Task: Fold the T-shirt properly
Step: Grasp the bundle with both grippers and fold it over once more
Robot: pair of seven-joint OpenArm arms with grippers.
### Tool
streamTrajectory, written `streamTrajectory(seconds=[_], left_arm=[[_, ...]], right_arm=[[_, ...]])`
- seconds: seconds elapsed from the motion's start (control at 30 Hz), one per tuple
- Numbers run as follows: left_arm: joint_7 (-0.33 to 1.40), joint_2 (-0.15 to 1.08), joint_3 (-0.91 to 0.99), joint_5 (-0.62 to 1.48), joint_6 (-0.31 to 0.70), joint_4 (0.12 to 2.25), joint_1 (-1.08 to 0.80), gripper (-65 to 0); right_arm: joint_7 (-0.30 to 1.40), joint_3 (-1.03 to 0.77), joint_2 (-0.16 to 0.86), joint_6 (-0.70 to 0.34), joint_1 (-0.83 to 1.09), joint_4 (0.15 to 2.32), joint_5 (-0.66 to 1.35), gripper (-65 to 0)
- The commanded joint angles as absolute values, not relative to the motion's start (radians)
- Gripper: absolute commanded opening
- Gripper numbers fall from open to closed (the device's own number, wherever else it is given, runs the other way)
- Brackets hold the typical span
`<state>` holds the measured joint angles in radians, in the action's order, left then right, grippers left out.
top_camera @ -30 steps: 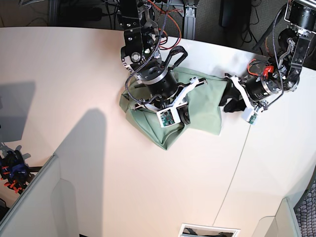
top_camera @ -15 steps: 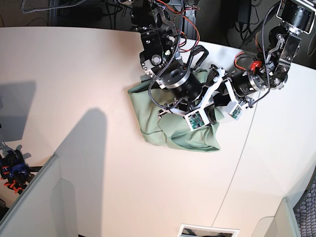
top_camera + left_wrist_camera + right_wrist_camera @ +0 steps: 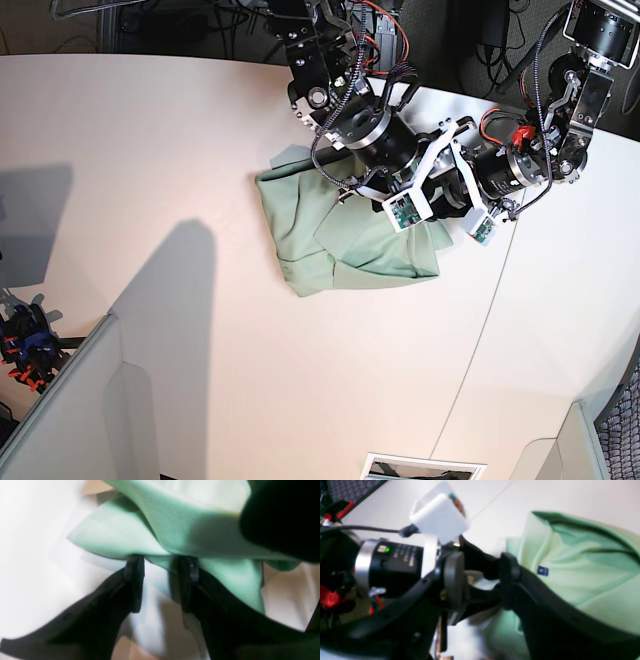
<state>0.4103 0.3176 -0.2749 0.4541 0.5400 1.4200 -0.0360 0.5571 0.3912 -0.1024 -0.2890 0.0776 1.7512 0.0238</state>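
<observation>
White table (image 3: 150, 150) bears T-shirt (image 3: 340, 245); both arms crowd its right edge.

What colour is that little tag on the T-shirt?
Blue: the small tag sits on the pale mint-green T-shirt. It shows best in the right wrist view.

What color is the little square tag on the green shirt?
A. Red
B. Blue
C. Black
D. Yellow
B. In the right wrist view, a small blue tag sits on the pale green T-shirt, just beside the dark finger of the right gripper.
</observation>
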Motion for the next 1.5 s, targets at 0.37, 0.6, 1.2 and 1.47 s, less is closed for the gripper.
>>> streamTrajectory(seconds=[0.37, 0.6, 1.2, 1.47], left_arm=[[0.534, 0.383, -0.053, 0.579, 0.572, 1.612, -0.04, -38.4], [0.567, 0.372, -0.16, 0.654, 0.597, 1.712, -0.041, -61.4], [0.493, 0.261, -0.398, 0.398, 0.603, 1.593, -0.02, -64.1], [0.359, 0.348, -0.373, 0.332, 0.583, 1.406, 0.031, -64.1]], right_arm=[[0.497, 0.292, -0.113, -0.302, -0.018, 1.772, -0.101, -65.0], [0.449, 0.122, -0.113, -0.242, -0.142, 1.757, -0.15, -65.0], [0.329, 0.091, -0.024, -0.318, -0.418, 1.129, -0.055, -65.0], [0.337, 0.164, 0.051, -0.318, -0.324, 1.169, -0.071, -65.0]])
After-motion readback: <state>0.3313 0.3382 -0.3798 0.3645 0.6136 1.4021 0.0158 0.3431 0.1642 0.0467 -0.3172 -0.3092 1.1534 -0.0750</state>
